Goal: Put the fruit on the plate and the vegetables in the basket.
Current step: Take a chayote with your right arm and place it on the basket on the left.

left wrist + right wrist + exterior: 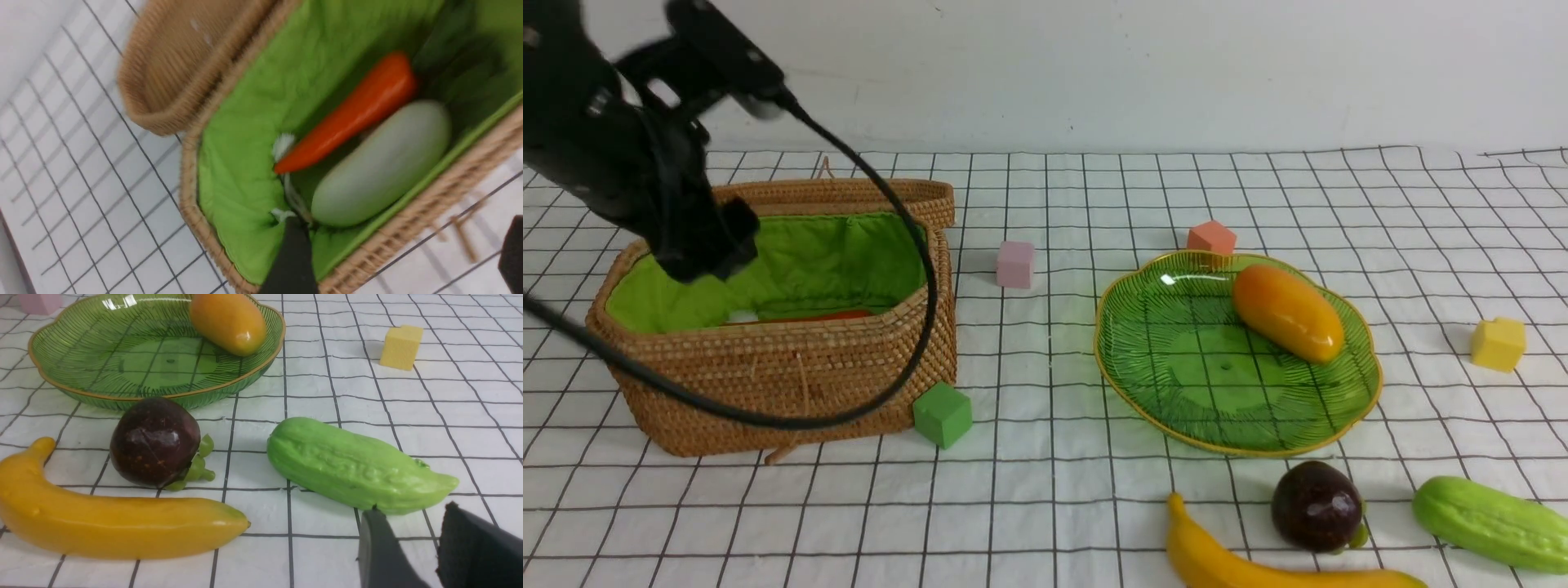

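The wicker basket [768,384] stands at the left with its lid [849,196] leaning behind it. My left gripper [698,253] hangs over its near left rim, open and empty. In the left wrist view my left gripper [402,249] straddles the basket rim [408,237]; the red chili [351,114] and white radish [380,167] lie inside. The mango [1286,313] lies on the green plate [1176,351]. The purple fruit [1315,506], banana [1225,567] and green gourd [1486,523] lie on the cloth in front of the plate. My right gripper [412,508], slightly open and empty, is just short of the gourd [355,469].
Foam cubes sit on the checked cloth: pink [1015,264], orange [1211,238] behind the plate, yellow [1498,344] at the right, green [943,414] against the basket's front corner. The left arm's cable loops in front of the basket.
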